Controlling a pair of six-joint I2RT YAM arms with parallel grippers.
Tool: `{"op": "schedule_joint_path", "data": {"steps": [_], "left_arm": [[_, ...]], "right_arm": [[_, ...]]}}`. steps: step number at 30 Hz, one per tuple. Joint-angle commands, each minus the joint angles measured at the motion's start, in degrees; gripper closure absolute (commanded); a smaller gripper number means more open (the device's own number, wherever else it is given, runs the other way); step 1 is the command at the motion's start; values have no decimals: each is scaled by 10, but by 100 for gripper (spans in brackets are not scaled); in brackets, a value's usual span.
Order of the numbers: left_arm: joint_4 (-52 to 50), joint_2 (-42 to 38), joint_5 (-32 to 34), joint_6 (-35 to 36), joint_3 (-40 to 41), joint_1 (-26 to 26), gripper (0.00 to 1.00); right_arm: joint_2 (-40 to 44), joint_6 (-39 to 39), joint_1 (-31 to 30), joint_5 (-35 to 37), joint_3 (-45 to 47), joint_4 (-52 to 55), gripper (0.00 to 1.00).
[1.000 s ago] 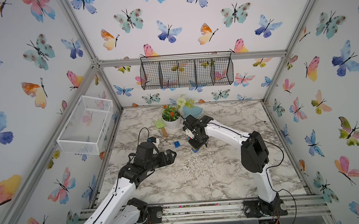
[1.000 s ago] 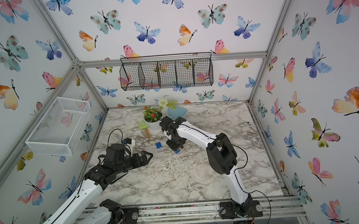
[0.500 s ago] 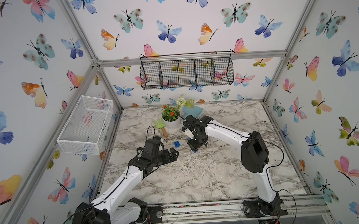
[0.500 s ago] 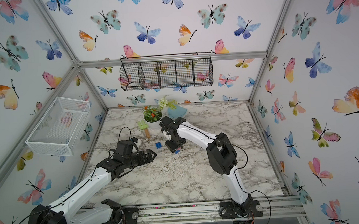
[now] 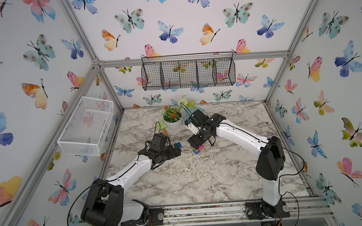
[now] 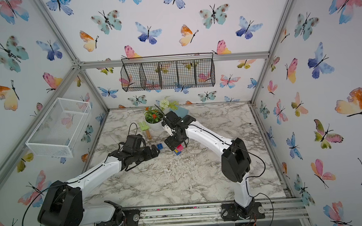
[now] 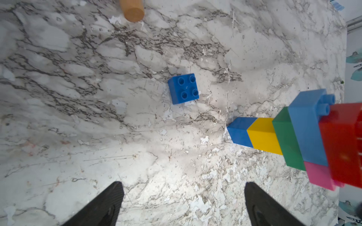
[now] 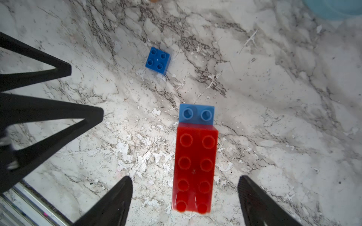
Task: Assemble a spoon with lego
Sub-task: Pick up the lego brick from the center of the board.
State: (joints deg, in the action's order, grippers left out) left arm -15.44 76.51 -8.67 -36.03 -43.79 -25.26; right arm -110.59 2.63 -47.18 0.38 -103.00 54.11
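The spoon (image 7: pixel 290 135) stands on end on the marble table (image 5: pixel 200 180): dark blue and yellow stem below, then green, light blue and pink, with a red brick (image 8: pixel 195 166) on top. It also shows in both top views (image 5: pixel 198 149) (image 6: pixel 178 149). My right gripper (image 8: pixel 185 185) hovers just above it, open, with its jaws well clear on either side of the red brick. A loose dark blue lego brick (image 7: pixel 183 89) (image 8: pixel 157 61) lies studs up to the spoon's left. My left gripper (image 7: pixel 184 190) is open and empty, a little short of that brick (image 5: pixel 178 145).
A white pot with flowers (image 5: pixel 173 119) stands behind the bricks, a green rake (image 5: pixel 163 127) with a wooden handle (image 7: pixel 132 9) beside it. A pale blue dish (image 6: pixel 181 111) lies behind my right arm. Wire baskets hang on the left wall (image 5: pixel 87 127) and the back wall (image 5: pixel 187 71).
My right gripper has opened and let go of the spoon's top. My left arm has reached forward and right, towards the loose dark blue brick.
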Motion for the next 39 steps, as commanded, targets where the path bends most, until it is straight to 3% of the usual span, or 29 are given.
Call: {"op": "schedule_joint_path", "data": {"steps": [1,19,28,39], "left_arm": [[4,27,17,-10,-27,-3,2],[-62,181,49,6,-141,-23,4],[-127,295,90,12,-253,-31,16],[-164,329,132,11,-300,-30,28]], "right_arm": [[25,-11,3,15,8,-16,12],[158,-9,5,19,65,-65,9],[207,-23,9,9,145,-98,9],[235,-36,31,-5,189,-111,9]]}}
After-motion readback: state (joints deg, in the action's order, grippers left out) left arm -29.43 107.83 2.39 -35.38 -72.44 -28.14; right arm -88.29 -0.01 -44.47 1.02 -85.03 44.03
